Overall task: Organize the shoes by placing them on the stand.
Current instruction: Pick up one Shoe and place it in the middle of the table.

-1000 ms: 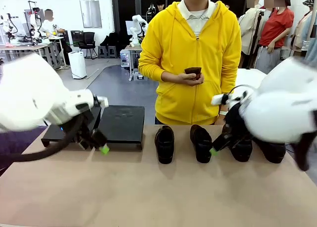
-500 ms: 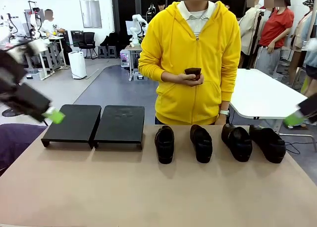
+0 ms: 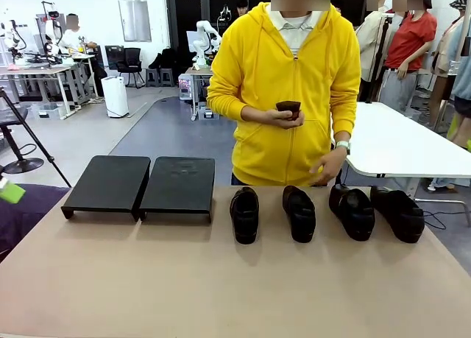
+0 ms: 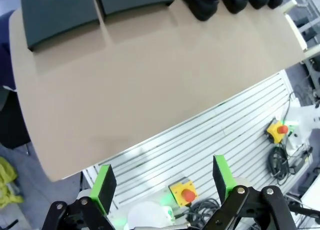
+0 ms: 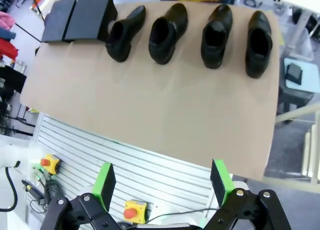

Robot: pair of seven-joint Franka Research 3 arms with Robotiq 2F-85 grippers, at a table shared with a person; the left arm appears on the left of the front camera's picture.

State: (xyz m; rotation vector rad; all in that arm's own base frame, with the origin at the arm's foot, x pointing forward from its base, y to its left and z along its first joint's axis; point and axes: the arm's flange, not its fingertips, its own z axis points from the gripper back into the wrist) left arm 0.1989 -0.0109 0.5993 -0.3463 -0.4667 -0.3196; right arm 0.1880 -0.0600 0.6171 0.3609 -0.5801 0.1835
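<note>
Four black slip-on shoes stand in a row on the tan table's right half: [image 3: 244, 214], [image 3: 299, 213], [image 3: 353, 211], [image 3: 398, 213]. From the right wrist view they lie along the top [image 5: 167, 33]. The stand [image 3: 140, 183], two black panels side by side, sits at the far left with nothing on it; it also appears as the stand [image 4: 55, 12] and the stand [image 5: 75, 17]. My left gripper [image 4: 162, 183] hangs open, high over the table's near edge. My right gripper [image 5: 162, 181] is open too, high above the near edge. One green fingertip pad [image 3: 11, 191] peeks in at the left edge.
A person in a yellow hoodie [image 3: 283, 80] stands at the far side, holding a small dark object [image 3: 288, 107]; the other hand [image 3: 324, 165] hangs just behind the shoes. Below the near edge are a slatted base [image 4: 215, 135] and red stop buttons [image 4: 188, 194].
Both arms have swung up and back from over the table, leaving the front view. The person's hand still hangs behind the shoes. Shoes and stand have not moved.
</note>
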